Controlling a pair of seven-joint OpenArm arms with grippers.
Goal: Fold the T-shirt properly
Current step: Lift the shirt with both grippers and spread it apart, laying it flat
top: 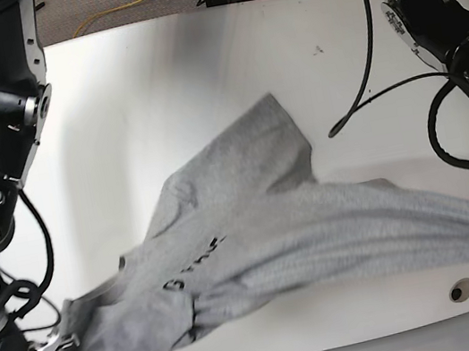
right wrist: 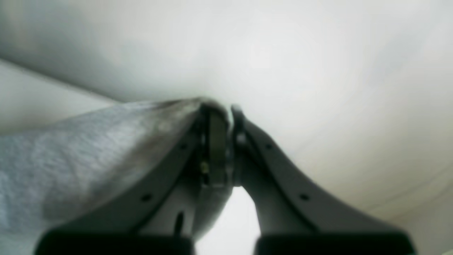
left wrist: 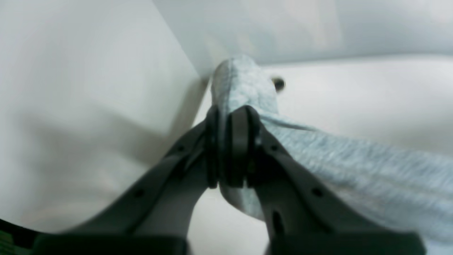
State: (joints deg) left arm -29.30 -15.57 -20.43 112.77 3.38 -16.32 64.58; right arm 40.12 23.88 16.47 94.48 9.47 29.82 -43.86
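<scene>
Left gripper (left wrist: pixel 228 147) and right gripper (right wrist: pixel 221 148) each clamped on T-shirt (top: pixel 317 233) edges, stretching it along the desk's (top: pixel 198 73) near edge to flatten it for folding.

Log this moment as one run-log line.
left hand: shut on heather-grey cotton T-shirt | right hand: shut on T-shirt | T-shirt: stretched between both over white table | fold: not done

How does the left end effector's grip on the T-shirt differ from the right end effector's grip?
The left end effector has a thick bunch of T-shirt poking past its tips; the right end effector pinches only a thin edge. In the base view the left sits at the table's right edge, the right at the lower left corner. Both are shut on the cloth, stretching it between them.
</scene>
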